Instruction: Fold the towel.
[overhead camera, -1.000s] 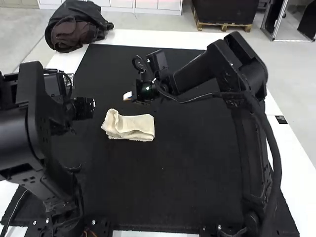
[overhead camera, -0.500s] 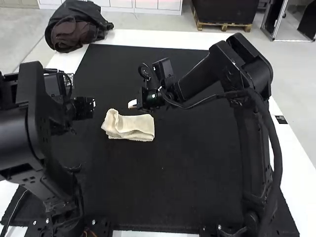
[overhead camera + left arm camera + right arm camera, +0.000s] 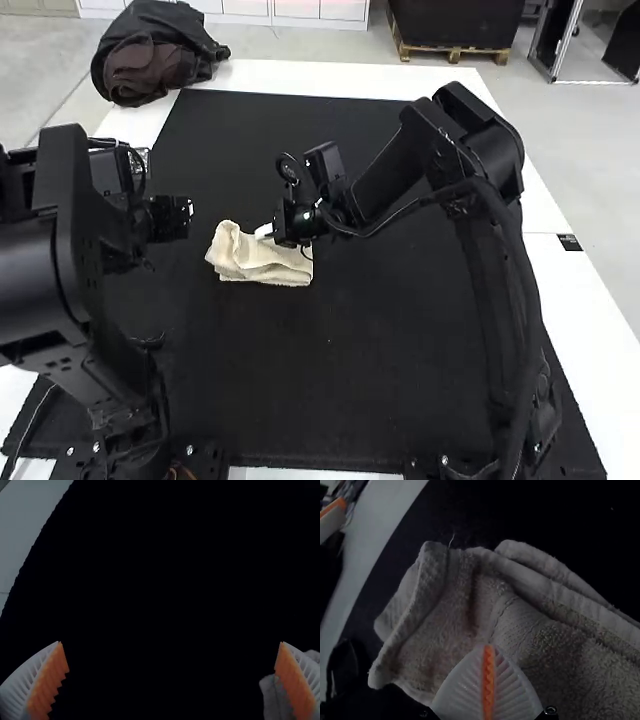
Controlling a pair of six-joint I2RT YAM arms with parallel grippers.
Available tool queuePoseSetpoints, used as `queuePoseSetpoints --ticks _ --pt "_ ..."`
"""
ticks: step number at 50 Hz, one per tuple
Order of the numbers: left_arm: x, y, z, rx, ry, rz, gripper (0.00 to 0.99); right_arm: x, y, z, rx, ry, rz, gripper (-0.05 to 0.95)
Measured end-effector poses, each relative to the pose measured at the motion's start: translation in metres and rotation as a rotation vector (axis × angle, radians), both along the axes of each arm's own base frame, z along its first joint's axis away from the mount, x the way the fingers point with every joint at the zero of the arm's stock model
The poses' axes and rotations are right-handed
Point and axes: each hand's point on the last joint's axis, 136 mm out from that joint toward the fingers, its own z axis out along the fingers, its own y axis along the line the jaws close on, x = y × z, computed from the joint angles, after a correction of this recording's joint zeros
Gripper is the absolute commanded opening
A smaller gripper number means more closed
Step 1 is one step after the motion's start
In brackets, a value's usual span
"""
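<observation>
Nearest me, the towel point(image 3: 255, 264) lies folded, long axis nine to three; over its twelve o'clock edge is the right gripper point(image 3: 489, 649), fingers pressed together, and closer for the next tuck, I judge; off at ten, the left gripper point(image 3: 170, 642) has its fingers spread.

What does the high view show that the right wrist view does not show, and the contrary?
High view: the right arm's upper links, both ends of the towel.

Right wrist view: the towel's stitching, a loose thread at its edge, orange pads pressed together.

Both: the towel, the right gripper, the black mat, the white table.
</observation>
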Motion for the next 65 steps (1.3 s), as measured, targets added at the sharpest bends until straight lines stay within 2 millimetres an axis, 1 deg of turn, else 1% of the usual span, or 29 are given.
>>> queuePoseSetpoints --ticks 11,18,33,49,57,65 --pt "0.000 0.000 0.000 -0.006 -0.001 0.004 0.967 -0.006 0.007 0.006 0.021 0.005 0.029 -0.02" --pt "0.000 0.000 0.000 -0.010 -0.001 0.006 0.967 -0.008 0.016 0.012 0.044 -0.005 0.052 -0.02" --pt "0.000 0.000 0.000 -0.013 -0.002 0.008 0.967 -0.014 0.027 -0.005 0.043 0.018 0.087 -0.02" --pt "0.000 0.000 0.000 -0.019 -0.004 0.011 0.967 -0.020 0.045 -0.003 0.075 0.007 0.134 -0.02" --pt "0.000 0.000 0.001 -0.021 -0.006 0.012 0.967 -0.021 0.046 -0.014 0.079 0.013 0.145 -0.02" --pt "0.001 0.000 0.002 -0.020 -0.010 0.012 0.967 -0.023 0.046 -0.033 0.075 0.025 0.153 -0.02"
